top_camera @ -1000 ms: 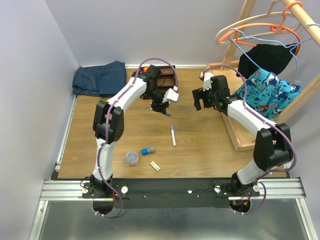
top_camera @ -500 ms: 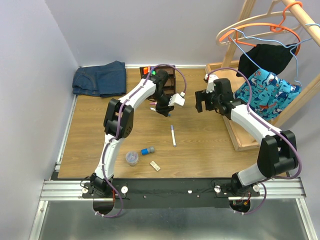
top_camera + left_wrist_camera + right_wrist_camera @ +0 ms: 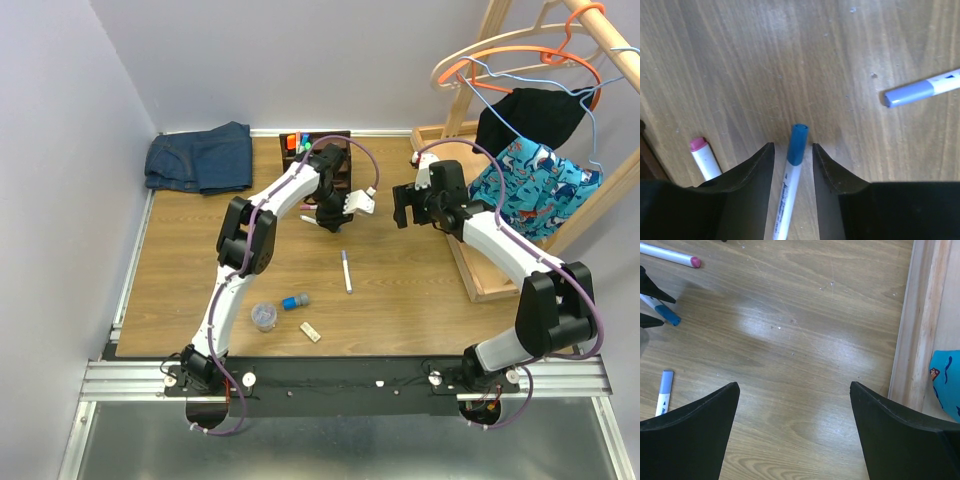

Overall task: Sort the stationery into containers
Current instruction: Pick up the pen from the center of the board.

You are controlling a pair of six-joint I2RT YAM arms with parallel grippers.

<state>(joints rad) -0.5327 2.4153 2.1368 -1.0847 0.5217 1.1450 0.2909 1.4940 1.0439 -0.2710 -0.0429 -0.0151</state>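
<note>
Mid-pick, with left gripper [image 3: 792, 145] part-open astride the blue-capped marker [image 3: 790, 170], lying dead centre between its fingers and seemingly not yet pinched; next up, probably closing squarely, lifting, then carrying to the organiser [image 3: 322, 137] close beside it.

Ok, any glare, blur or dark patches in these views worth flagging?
Right wrist: a pale glare patch on the brown wooden tabletop, its fingers near-black silhouettes. Left wrist: sharp; the blue-capped white marker reads clearly between dark fingers. Top external: even, no hard shadows.
</note>
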